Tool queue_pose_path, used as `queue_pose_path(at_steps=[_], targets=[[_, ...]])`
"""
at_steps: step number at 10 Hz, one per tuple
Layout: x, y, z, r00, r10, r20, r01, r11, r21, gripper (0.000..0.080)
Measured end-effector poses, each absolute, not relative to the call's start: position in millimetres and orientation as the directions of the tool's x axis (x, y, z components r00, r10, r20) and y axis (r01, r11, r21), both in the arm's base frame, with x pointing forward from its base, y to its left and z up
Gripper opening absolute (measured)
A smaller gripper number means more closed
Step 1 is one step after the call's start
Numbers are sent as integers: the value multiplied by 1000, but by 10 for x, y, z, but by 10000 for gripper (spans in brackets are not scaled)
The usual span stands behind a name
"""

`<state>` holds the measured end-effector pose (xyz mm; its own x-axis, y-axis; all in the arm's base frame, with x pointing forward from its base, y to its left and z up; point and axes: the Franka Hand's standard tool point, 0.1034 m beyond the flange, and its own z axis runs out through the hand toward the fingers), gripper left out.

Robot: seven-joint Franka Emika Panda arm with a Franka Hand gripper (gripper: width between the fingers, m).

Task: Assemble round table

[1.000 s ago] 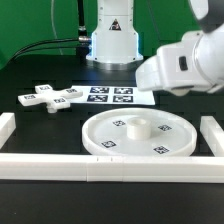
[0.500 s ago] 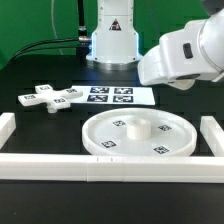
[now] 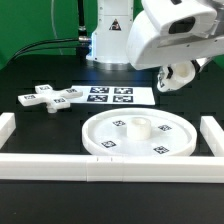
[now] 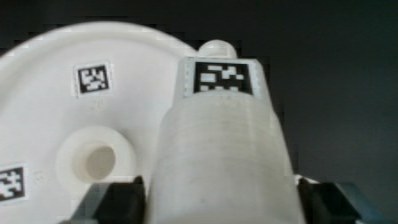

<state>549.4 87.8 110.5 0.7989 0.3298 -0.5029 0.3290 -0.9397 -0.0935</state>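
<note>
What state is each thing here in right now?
round disc: lying flat on the table, centre hole empty.
leg: clamped in the gripper, lifted off the table, not in the disc.
cross-shaped base: lying flat, apart from the disc, nothing holding it.
gripper: shut on the leg.

Gripper (image 4: 214, 200), leg (image 4: 222, 140) bottom and disc (image 4: 45, 120) rim cropped by wrist view's edges

— Setting?
— Robotics lab bench. Black table (image 3: 30, 75), green backdrop (image 3: 40, 20), Franka arm base (image 3: 110, 42) at rear.
— Other signs?
— Marker board (image 3: 110, 96) with square tags; white border rails (image 3: 60, 167) fencing the workspace.
</note>
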Motion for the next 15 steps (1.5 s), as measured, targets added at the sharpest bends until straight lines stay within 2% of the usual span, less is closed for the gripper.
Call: queue_pose_path(at_steps=[3, 5, 6, 7, 10, 11, 12, 13, 15], targets=[[5636, 838, 1122, 895, 326, -304, 324, -944, -57, 409], [5672, 668, 1368, 964, 225, -144, 222, -974, -36, 409], [5624, 579, 1400, 984, 167, -64, 164, -985, -52, 409], [5600, 536, 1392, 991, 131, -11, 130, -990, -57, 409], [5664, 499, 1361, 969, 128, 212, 137, -990, -28, 409], [5675, 481, 1354, 956, 138, 260, 148, -989, -17, 409], [5695, 417, 1369, 928, 175, 330, 181, -983, 12, 409], [5669, 340, 1365, 912, 198, 360, 200, -979, 34, 409], [5624, 209, 1352, 906, 222, 362, 218, -975, 52, 409]])
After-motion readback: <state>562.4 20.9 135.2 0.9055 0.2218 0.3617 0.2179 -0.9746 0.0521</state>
